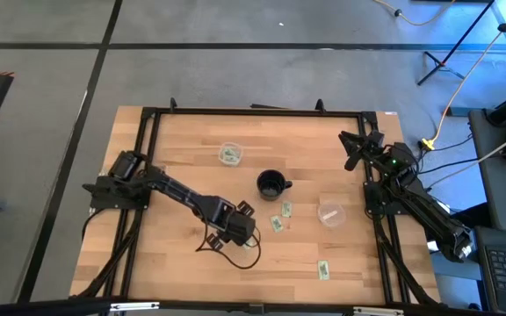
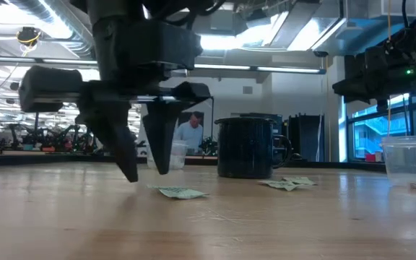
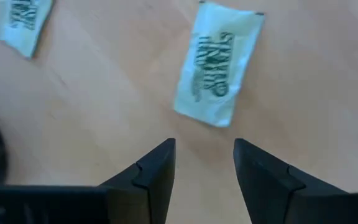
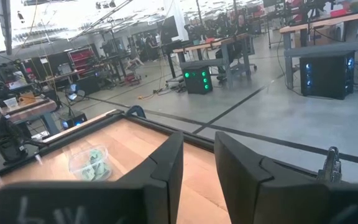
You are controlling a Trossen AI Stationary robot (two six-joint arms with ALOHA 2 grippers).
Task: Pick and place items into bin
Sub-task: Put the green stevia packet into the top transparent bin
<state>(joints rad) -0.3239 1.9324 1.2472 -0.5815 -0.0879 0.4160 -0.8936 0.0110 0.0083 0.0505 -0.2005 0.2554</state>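
Worktop [image 1: 183, 149]: pale wood inside a black frame.

Left claw [image 1: 251, 221]: near the middle of the worktop, toward the front edge, low over the wood. Fingers [image 3: 157, 171] apart, nothing between them. One pale green packet [image 3: 217, 65] lies flat on the wood just ahead of the fingertips, untouched.

Other packets: two [image 1: 285, 209] beside each other, nearer the black mug; one [image 1: 322, 270] alone by the front edge toward the right corner.

Black mug [image 1: 271, 184]: upright, about mid-worktop.

Clear tub [image 1: 229, 154]: toward the back edge, holding several green packets; count unclear.

Second clear tub [image 1: 330, 213]: right of the mug, near the right edge; contents hard to make out.

Right claw [image 1: 351, 151]: raised by the back right corner, well apart from the packets. Fingers [image 4: 166, 171] a little apart, holding nothing.
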